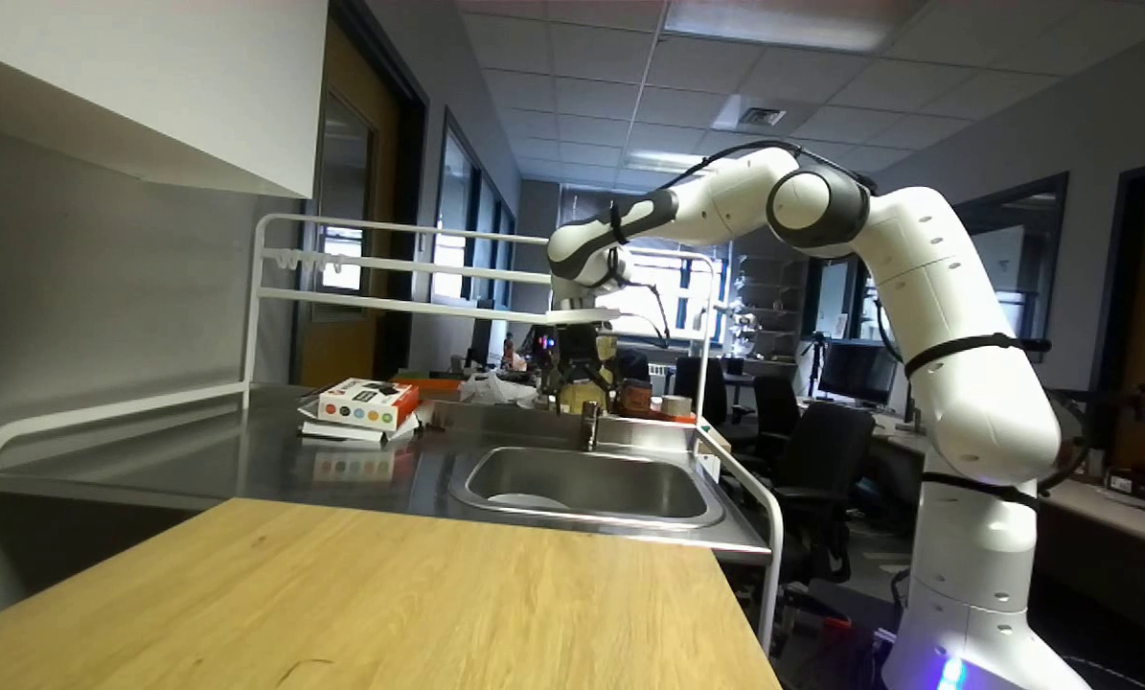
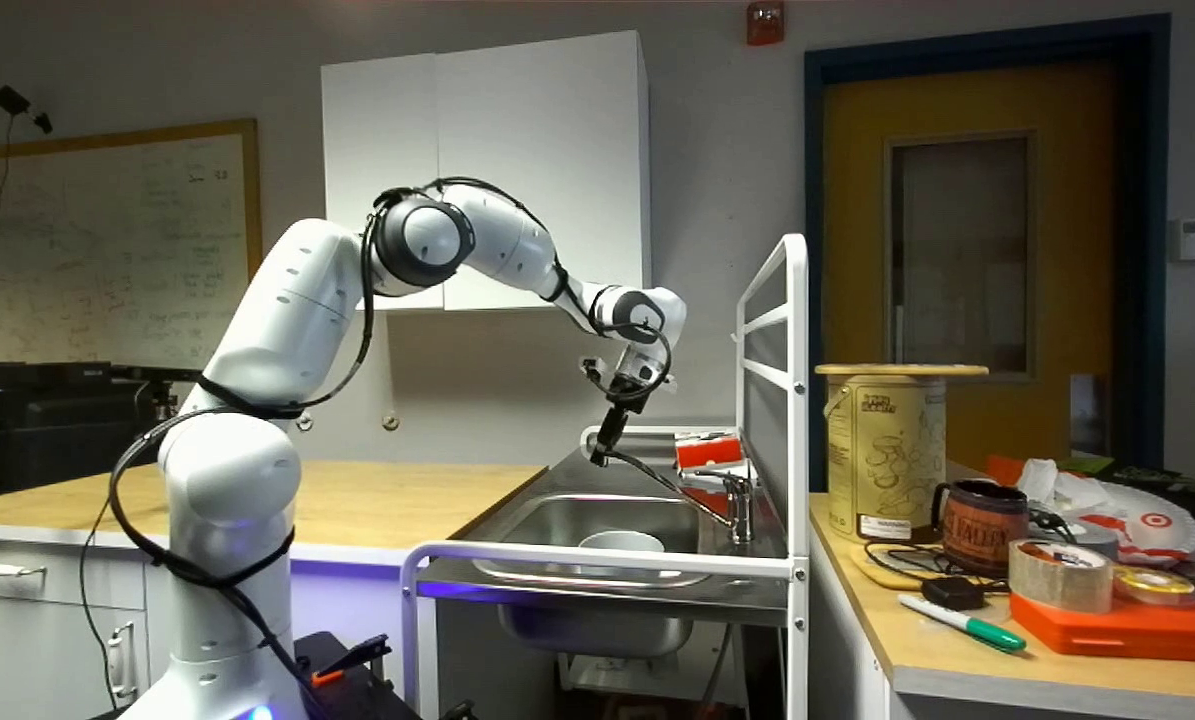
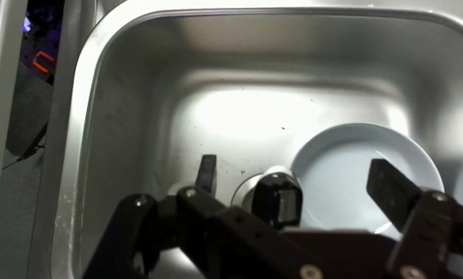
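In an exterior view, the tan canister (image 2: 887, 450) at right has a WARNING label (image 2: 885, 527), the plastic bag (image 2: 1109, 507) at far right shows a red bullseye logo (image 2: 1155, 520), and the mug (image 2: 984, 528) lettering's too fuzzy for me. White rail (image 2: 607, 558) cuts across the sink (image 2: 547, 525). Wrist view: hand (image 3: 297, 180) is spread wide, black faucet head (image 3: 270, 197) in the gap at lower centre, clear both sides; pale dish (image 3: 336, 186) lower right.
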`<state>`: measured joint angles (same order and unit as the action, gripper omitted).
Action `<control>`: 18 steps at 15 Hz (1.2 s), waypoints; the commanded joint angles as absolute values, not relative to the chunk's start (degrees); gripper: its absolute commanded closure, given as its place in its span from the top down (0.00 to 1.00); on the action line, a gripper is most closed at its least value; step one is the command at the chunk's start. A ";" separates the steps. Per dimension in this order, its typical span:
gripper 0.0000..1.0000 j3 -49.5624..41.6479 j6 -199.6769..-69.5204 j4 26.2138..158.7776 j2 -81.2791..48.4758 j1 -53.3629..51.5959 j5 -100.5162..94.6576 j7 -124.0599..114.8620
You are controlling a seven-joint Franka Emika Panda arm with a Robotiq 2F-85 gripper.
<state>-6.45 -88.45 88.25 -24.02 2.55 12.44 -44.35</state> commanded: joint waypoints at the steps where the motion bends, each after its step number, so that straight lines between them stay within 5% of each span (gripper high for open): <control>1: 1.00 -6.61 -90.15 92.19 -22.71 2.83 14.64 -45.94; 3: 1.00 -6.70 -90.95 93.27 -22.80 2.78 14.79 -46.09; 4: 0.75 -6.73 -91.12 93.50 -22.90 2.74 14.65 -46.20; 6: 0.68 -6.75 -91.16 93.69 -22.98 2.51 14.10 -46.38; 14: 0.05 -6.83 -90.11 92.34 -23.18 2.52 13.50 -46.84; 18: 0.02 -6.80 -89.33 91.18 -23.66 2.43 13.16 -47.06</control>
